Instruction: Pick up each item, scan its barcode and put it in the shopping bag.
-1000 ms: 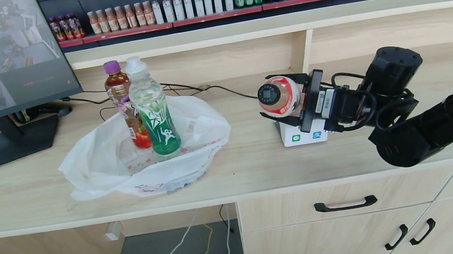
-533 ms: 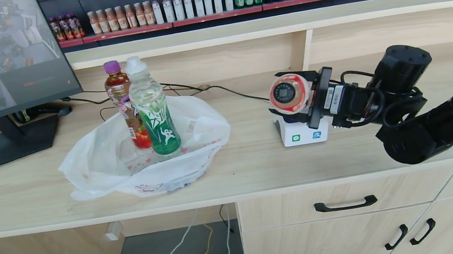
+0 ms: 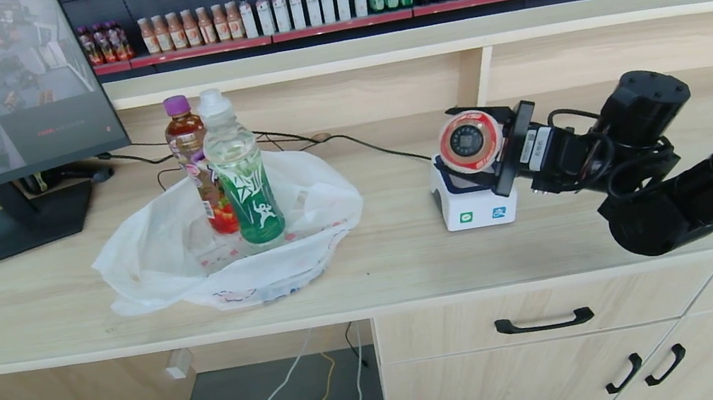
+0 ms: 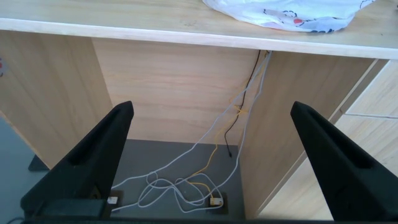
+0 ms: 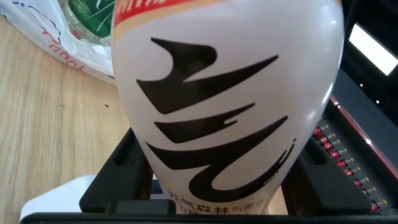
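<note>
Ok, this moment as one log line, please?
right jaws: shut on bottle | bottle: sideways above scanner | bag: two bottles inside | left jaws: open

Right arm (image 3: 686, 205) matte black: drum-shaped joint (image 3: 647, 100), looped cables (image 3: 579, 154) (also black), white wrist labels (image 3: 537, 144).

White bottle (image 3: 467, 141) held sideways, seemingly just above scanner (image 3: 472, 207).

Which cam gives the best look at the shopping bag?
Head view: the whole shopping bag lies open on the counter, two bottles standing in it. Left wrist view catches just its near edge; right wrist view a corner beside the white bottle.
</note>
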Tool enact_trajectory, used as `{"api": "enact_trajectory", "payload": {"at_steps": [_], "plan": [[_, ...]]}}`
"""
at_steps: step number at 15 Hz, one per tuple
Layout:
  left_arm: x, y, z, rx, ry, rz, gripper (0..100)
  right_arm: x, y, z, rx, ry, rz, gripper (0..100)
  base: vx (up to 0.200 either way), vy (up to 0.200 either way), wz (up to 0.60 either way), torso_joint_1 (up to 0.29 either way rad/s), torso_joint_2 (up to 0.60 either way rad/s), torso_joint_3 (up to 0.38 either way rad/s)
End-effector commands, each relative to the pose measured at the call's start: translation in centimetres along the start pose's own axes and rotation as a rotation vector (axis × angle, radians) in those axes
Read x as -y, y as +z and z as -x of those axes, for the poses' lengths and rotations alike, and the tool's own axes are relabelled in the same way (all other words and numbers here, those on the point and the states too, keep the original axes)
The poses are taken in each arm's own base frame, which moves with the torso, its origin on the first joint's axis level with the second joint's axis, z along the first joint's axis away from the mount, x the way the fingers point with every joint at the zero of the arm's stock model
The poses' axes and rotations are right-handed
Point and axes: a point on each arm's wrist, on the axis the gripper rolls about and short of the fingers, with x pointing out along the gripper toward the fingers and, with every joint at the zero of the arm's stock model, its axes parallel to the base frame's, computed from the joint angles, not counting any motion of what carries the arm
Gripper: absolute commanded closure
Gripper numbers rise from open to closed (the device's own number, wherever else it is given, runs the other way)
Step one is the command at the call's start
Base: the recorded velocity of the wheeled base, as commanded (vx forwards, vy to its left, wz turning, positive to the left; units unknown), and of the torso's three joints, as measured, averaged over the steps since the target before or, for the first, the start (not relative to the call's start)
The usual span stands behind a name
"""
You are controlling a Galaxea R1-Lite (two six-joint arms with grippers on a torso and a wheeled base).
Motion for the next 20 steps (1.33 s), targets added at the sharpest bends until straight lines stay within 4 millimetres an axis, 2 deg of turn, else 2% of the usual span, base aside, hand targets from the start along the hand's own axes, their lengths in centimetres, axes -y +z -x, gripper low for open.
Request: {"api": "enact_trajectory", "payload": {"at_steps": [1,9,16,20], "plan": [[0.0,0.0,0.0,0.0,0.0,0.0,0,-0.1,0.0,0.0,-0.002,0.001,-0.003,100,0.0,0.0,0.0,0.0,0.0,0.0],[0.0,0.0,0.0,0.0,0.0,0.0,0,-1.0,0.2,-0.9,0.003,0.007,-0.029,100,0.0,0.0,0.0,0.0,0.0,0.0],[0.0,0.0,0.0,0.0,0.0,0.0,0,-0.9,0.5,-1.1,-0.024,-0.024,-0.069,100,0.0,0.0,0.0,0.0,0.0,0.0],[0.0,0.0,0.0,0.0,0.0,0.0,0,-0.3,2.1,-2.0,-0.029,-0.118,-0.126,100,0.0,0.0,0.0,0.0,0.0,0.0]]}}
